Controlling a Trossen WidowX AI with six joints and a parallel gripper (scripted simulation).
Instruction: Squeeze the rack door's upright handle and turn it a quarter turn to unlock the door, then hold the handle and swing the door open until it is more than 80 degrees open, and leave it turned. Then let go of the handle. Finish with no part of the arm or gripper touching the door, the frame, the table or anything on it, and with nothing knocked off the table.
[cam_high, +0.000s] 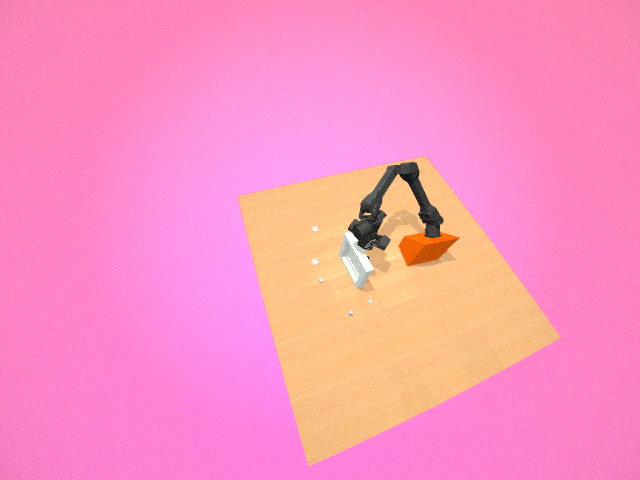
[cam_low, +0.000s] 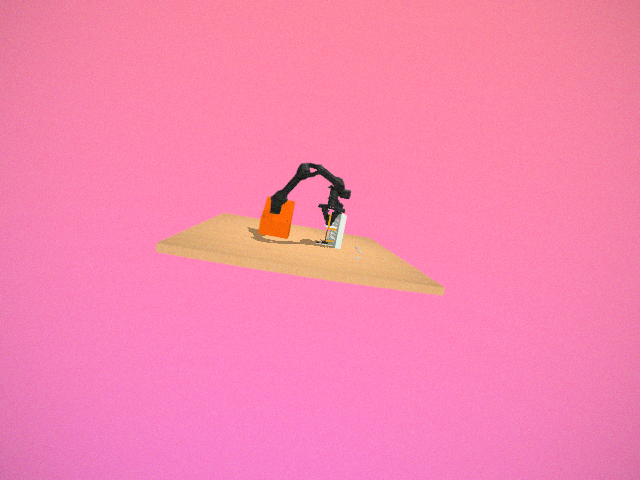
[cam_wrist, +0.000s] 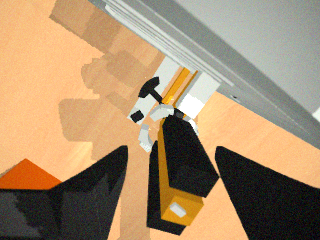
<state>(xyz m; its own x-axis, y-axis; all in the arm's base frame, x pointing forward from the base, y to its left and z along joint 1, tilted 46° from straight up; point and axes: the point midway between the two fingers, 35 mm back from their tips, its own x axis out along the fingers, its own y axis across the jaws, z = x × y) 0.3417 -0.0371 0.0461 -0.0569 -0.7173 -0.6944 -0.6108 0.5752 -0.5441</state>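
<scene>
The white frame (cam_high: 363, 275) (cam_low: 341, 231) (cam_wrist: 270, 45) stands upright on the table. The door's slotted grey panel (cam_wrist: 165, 37) seems to lie along its face; its exact angle is hard to tell. The upright handle (cam_low: 329, 221) (cam_wrist: 187, 155), an orange post with black sides, stands in front of the panel on white and orange brackets. How far it is turned is unclear. My gripper (cam_wrist: 171, 151) (cam_high: 368, 246) is open and points down at the handle's upper part. One finger is on each side of the handle, with visible gaps in the wrist view. The top and exterior views show the fingertips only coarsely.
The orange block (cam_high: 428, 249) (cam_low: 277, 219) carries the arm's base, behind the gripper. Several small white pieces lie beyond the frame and to its side, including a flat piece (cam_high: 315, 261) and a small cube (cam_high: 351, 313). The wooden table (cam_high: 403, 361) (cam_low: 289, 260) has open edges.
</scene>
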